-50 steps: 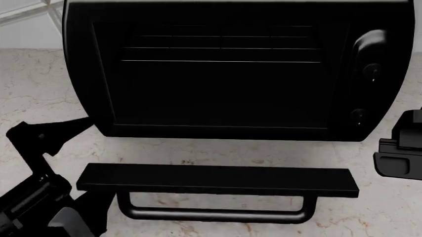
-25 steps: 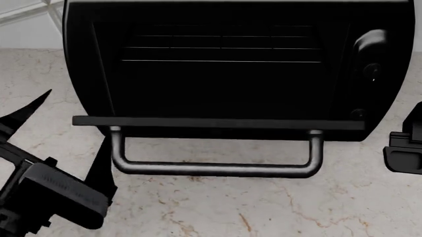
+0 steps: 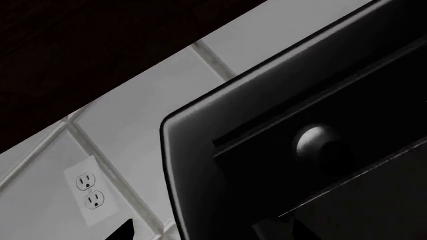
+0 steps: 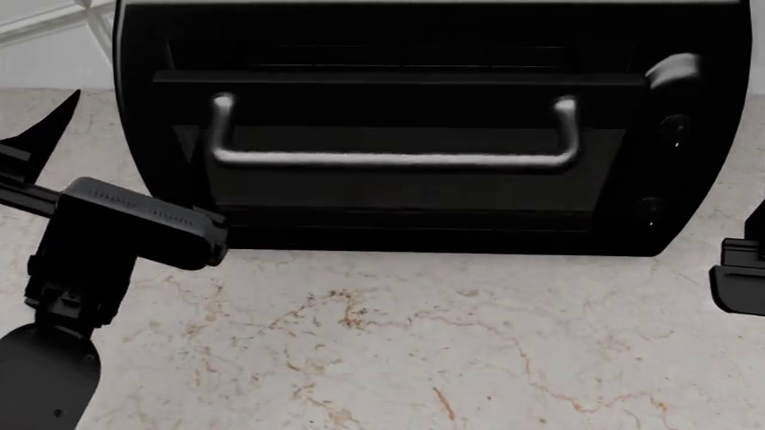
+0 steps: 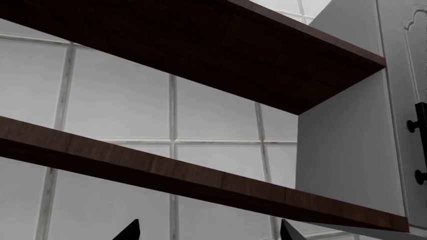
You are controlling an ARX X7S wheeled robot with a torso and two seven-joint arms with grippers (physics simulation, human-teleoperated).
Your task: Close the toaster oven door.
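The toaster oven [image 4: 700, 170] is a large glossy black box that fills the upper head view. Its door [image 4: 395, 193] stands almost upright and leans slightly outward, with a narrow dark gap along its top edge. The U-shaped bar handle [image 4: 395, 159] spans the door. My left gripper [image 4: 102, 157] is open and empty at the oven's left side. One fingertip [image 4: 63, 109] shows; the other is lost against the black body. The left wrist view shows the oven's rounded corner [image 3: 190, 165] between the left gripper's [image 3: 200, 232] tips. My right gripper [image 4: 741, 278] is open and empty at the oven's right.
The oven stands on a beige marble counter [image 4: 418, 340]. Behind it is a white tiled wall with a power outlet [image 3: 90, 190]. The right gripper [image 5: 208, 231] points up at dark wooden shelves [image 5: 200, 175] and a grey cabinet [image 5: 353, 165].
The door has swung up from lying flat open to nearly shut. My left gripper has risen along the oven's left side. The right gripper has hardly moved.
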